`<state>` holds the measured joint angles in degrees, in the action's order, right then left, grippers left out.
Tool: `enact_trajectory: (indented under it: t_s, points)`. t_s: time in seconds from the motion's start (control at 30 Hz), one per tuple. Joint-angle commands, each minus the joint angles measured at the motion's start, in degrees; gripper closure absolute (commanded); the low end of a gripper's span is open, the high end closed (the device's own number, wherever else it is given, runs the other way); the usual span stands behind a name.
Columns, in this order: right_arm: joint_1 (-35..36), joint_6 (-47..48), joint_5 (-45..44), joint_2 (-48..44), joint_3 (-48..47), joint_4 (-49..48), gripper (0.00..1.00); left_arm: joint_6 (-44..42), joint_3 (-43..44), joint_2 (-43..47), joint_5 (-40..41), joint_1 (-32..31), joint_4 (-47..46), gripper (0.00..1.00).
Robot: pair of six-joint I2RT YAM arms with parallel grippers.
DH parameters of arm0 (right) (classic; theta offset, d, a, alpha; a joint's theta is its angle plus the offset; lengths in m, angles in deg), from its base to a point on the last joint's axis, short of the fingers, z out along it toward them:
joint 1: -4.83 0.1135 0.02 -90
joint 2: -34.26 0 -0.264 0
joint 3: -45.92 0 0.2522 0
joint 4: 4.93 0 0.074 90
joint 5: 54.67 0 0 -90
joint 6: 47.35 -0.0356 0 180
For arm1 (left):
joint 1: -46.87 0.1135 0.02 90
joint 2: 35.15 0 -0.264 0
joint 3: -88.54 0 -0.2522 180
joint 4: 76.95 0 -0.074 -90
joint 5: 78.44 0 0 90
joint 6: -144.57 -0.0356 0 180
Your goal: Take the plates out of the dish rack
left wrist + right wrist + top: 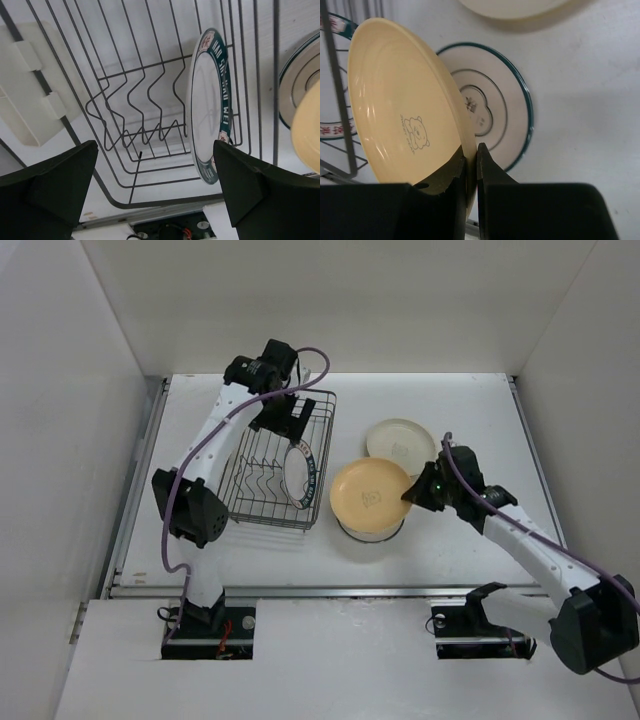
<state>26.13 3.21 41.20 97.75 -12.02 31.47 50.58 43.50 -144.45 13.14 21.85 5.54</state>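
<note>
The dark wire dish rack (318, 392) stands left of centre. One white plate with a wide dark-teal rim (302, 475) stands upright in its right side, also in the left wrist view (210, 105). My left gripper (285, 422) hovers over the rack's far end, open and empty (152, 190). My right gripper (415, 492) is shut on the rim of a tan-yellow plate (400, 105) and holds it tilted above a white plate with a thin dark ring (495, 105) on the table. A plain cream plate (400, 438) lies behind.
White walls enclose the table on the left, back and right. The rack's wavy slot wires (145, 95) hold nothing left of the teal plate. The rack's right side (335, 100) is close to the held plate.
</note>
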Motion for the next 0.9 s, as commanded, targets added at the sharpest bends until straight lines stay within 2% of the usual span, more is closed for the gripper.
enact_trajectory:
  t_s: [0.0, 0.1, 0.27, 0.43, 0.47, 0.57, 0.6, 0.7, 0.73, 0.77, 0.8, 0.87]
  points:
    - [-0.21, -3.44, -3.13, -5.29, 0.33, -2.24, 1.0, -0.85, -1.67, -0.22, 2.11, 0.05, 2.29, 0.0]
    - [-0.82, -4.85, -9.54, -5.83, -1.17, -1.02, 1.0, -1.37, -2.81, -1.97, 2.11, -0.47, 2.29, 0.0]
    - [-4.16, -6.26, -16.06, 0.56, -4.6, -1.97, 1.0, -1.37, -3.43, -4.17, 1.4, -0.47, 2.29, 0.03]
    - [-8.99, -8.37, -17.83, 10.85, -8.98, -5.75, 1.0, -1.89, -3.96, -6.27, -0.7, -0.47, 3.43, 0.32]
    - [-10.56, -8.37, -16.43, 12.61, -10.47, -8.11, 1.0, -1.9, -3.96, -6.8, -1.4, -0.47, 3.95, 0.4]
    - [-12.33, -8.98, -15.1, 18.77, -13.2, -10.32, 1.0, -1.9, -4.49, -6.81, -2.99, -0.47, 3.96, 0.54]
    - [-12.86, -8.99, -15.1, 20.78, -14.86, -11.11, 1.0, -1.9, -4.49, -6.81, -2.99, -0.47, 3.96, 0.65]
    - [-13.48, -8.99, -15.1, 23.08, -17.76, -11.73, 1.0, -2.42, -4.49, -6.81, -2.99, -0.47, 4.48, 0.75]
    - [-14.0, -8.38, -15.1, 24.83, -18.65, -11.04, 0.99, -2.43, -4.49, -6.81, -2.99, -0.47, 4.48, 0.81]
    - [-14.0, -6.72, -15.1, 25.8, -19.44, -11.03, 0.92, -2.43, -4.49, -6.81, -3.6, -0.47, 4.48, 0.84]
    - [-14.0, -5.74, -14.49, 26.77, -21.1, -9.55, 0.68, -2.43, -3.97, -6.81, -3.61, -0.47, 4.48, 0.88]
    - [-14.0, -2.5, -13.7, 29.93, -22.87, -7.61, 0.32, -2.43, -3.27, -6.81, -4.13, -0.47, 4.48, 1.0]
